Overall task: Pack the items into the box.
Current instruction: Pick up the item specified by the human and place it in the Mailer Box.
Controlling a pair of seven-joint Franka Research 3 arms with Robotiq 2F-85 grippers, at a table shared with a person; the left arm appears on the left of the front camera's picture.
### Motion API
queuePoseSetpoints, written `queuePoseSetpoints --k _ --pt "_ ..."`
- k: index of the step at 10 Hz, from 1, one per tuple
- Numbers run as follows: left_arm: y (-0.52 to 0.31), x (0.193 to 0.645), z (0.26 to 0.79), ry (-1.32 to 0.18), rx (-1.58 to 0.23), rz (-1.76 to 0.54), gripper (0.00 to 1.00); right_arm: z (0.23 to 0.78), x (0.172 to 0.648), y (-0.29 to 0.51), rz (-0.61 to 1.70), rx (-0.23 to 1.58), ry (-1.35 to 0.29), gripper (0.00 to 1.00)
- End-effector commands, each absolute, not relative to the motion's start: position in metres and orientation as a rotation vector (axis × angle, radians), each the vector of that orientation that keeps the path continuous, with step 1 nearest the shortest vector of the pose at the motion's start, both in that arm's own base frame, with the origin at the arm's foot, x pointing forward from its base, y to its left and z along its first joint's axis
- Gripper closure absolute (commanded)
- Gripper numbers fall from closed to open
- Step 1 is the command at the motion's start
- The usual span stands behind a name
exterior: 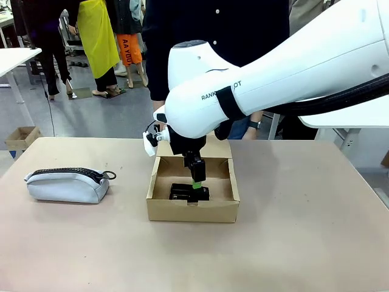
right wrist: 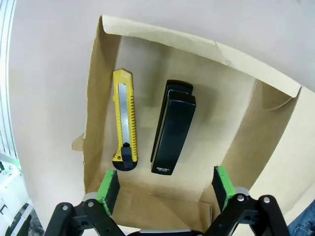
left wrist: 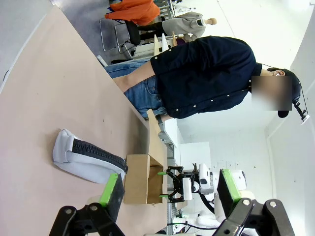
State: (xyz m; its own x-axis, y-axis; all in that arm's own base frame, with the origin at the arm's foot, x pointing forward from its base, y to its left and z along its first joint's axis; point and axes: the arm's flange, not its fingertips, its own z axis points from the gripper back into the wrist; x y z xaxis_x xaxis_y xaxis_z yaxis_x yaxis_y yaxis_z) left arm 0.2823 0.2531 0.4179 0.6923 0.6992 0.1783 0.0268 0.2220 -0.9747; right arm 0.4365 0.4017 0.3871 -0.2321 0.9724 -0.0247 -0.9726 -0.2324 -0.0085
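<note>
While it hovers inside the box (right wrist: pixel 142 54), right tool (right wrist: pixel 166 191): spread wide, empty.
stapler (right wrist: pixel 173 129): centre frame, flat on box floor beside utility knife (right wrist: pixel 124 120).
box walls: I'd lift straight up, no snagging.

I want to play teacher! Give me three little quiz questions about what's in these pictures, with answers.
1. True or false: the stapler and the utility knife both lie inside the box.
2. Pick one. Where is the grey pouch?
A. inside the box
B. on the table, apart from the box
C. in a person's hand
3. Fill the gap: the right tool hangs over the box with its jaws ___.

Key: 1 true; 2 B; 3 open, with nothing held.
</note>
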Motion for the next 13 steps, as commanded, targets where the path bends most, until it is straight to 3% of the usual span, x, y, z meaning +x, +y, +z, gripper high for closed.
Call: queuePoseSetpoints --k 1,3,5,9,11,13 --pt "0.253 0.283 0.419 -0.724 -1.291 0.508 0.0 0.395 0.438 0.401 1.773 -0.062 0.02 0.0" --pt "0.253 0.283 0.419 -0.724 -1.291 0.508 0.0 0.41 0.439 0.382 1.724 -0.021 0.048 0.0" --pt "0.253 0.283 0.419 -0.724 -1.291 0.508 0.0 0.447 0.435 0.332 1.61 0.16 0.053 0.0" --pt "0.253 0.283 0.419 -0.724 -1.291 0.508 0.0 0.506 0.398 0.157 0.979 0.54 -0.166 0.0" --pt "0.253 0.283 0.419 -0.724 -1.291 0.508 0.0 0.495 0.367 0.067 0.703 0.851 -0.322 0.0" --pt "0.253 0.283 0.419 -0.724 -1.291 0.508 0.0 0.463 0.327 -0.013 0.356 1.047 -0.424 0.0"
